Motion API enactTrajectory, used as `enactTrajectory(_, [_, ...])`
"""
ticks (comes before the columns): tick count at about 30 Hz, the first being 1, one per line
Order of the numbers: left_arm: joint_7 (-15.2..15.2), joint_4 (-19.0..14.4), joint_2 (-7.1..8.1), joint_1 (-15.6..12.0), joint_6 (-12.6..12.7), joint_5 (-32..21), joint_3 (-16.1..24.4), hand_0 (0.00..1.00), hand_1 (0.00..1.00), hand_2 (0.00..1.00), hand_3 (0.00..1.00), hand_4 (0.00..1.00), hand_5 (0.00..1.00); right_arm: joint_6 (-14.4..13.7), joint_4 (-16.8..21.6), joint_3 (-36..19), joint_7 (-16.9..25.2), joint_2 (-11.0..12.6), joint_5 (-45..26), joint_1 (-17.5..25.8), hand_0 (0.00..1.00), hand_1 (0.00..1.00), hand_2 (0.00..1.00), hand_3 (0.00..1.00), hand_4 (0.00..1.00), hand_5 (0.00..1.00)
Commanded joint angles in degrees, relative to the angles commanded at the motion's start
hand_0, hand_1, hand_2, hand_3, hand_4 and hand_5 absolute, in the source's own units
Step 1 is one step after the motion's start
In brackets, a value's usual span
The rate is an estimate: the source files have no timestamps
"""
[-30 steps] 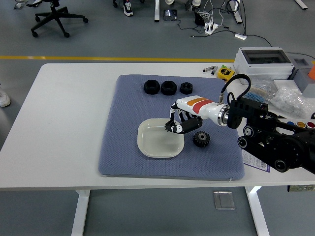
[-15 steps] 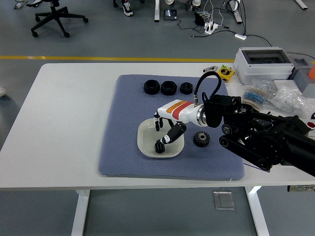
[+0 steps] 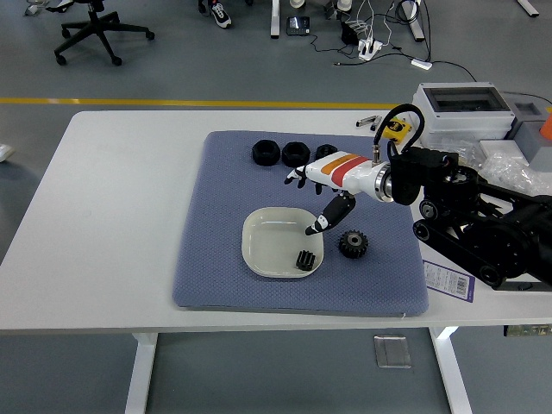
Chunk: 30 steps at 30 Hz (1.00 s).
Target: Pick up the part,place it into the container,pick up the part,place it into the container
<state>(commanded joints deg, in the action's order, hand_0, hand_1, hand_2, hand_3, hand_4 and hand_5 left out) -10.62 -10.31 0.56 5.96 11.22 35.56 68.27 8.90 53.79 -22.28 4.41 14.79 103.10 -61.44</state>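
Right hand (image 3: pixel 317 191) hovers above the blue mat (image 3: pixel 216 259), just over the far-right rim of the white dish (image 3: pixel 259 233). Fingers spread, holding nothing; thumb points down toward the dish. One small black gear (image 3: pixel 304 260) lies inside the dish, near its front-right corner. First placement judged done.

Second gear (image 3: pixel 352 243) sits flat on the mat, just right of the dish, not touching it. Three black ring-shaped parts (image 3: pixel 294 153) in a row at the mat's far edge.

Next step, judged: grasp the second gear. Advice: come down from above, pinch across the toothed rim, lift clear of the dish wall before carrying over. Risk: nudging the dish.

Left hand not visible.
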Motion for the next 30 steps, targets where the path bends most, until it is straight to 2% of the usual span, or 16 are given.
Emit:
enactTrajectory(4, [0.06,0.00,0.09,-0.17,-0.06,-0.10,-0.08,0.873,0.873,0.893,0.614,0.545,0.682,0.75,-0.46,-1.03,-0.92,2.89,1.93,1.42,0.435,0.562,0.724,0.791,0.983,0.336])
enactTrajectory(8, [-0.07,0.00,0.03,-0.28,-0.08,-0.14,-0.08,0.873,0.873,0.893,0.614,0.545,0.682,1.49,-0.71,-0.61,-1.65,4.52,2.68,3.04,0.435,0.562,0.724,0.791,0.983,0.336])
enactTrajectory(9, [-0.11,0.00,-0.02,-0.30,-0.08,-0.10,-0.01,0.873,0.873,0.893,0.611,0.542,0.680,1.58,-0.77,-0.60,-1.71,4.61,2.82,3.39,0.470,0.586,0.728,0.785,0.977,0.324])
enactTrajectory(14, [-0.40,0.00,-0.34,-0.39,-0.15,0.47,0.32,0.873,0.873,0.893,0.611,0.542,0.680,1.35,-1.42,-2.83,-1.70,4.06,3.28,5.92,0.470,0.586,0.728,0.785,0.977,0.324])
enactTrajectory(15, [-0.42,0.00,-0.37,-0.39,-0.16,0.54,0.36,0.872,0.874,0.893,0.612,0.541,0.681,1.22,-1.41,-3.35,-1.65,3.96,3.35,6.30,0.563,0.658,0.740,0.769,0.972,0.310])
enactTrajectory(19, [-0.36,0.00,-0.44,-0.35,-0.19,0.52,0.32,0.872,0.874,0.893,0.612,0.541,0.681,0.76,-0.93,-3.94,-1.35,4.07,3.35,7.25,0.563,0.658,0.740,0.769,0.972,0.310])
enactTrajectory(24, [-0.14,0.00,-0.46,-0.17,-0.19,0.24,0.31,0.872,0.874,0.893,0.610,0.540,0.681,2.60,-0.31,-2.50,-1.71,5.03,2.97,7.66,0.588,0.671,0.737,0.751,0.968,0.310])
enactTrajectory(30, [-0.34,0.00,-0.54,-0.13,-0.21,0.53,0.29,0.871,0.874,0.893,0.609,0.539,0.681,1.88,-0.63,-0.91,-1.41,4.01,3.09,7.67,0.583,0.673,0.735,0.744,0.965,0.307])
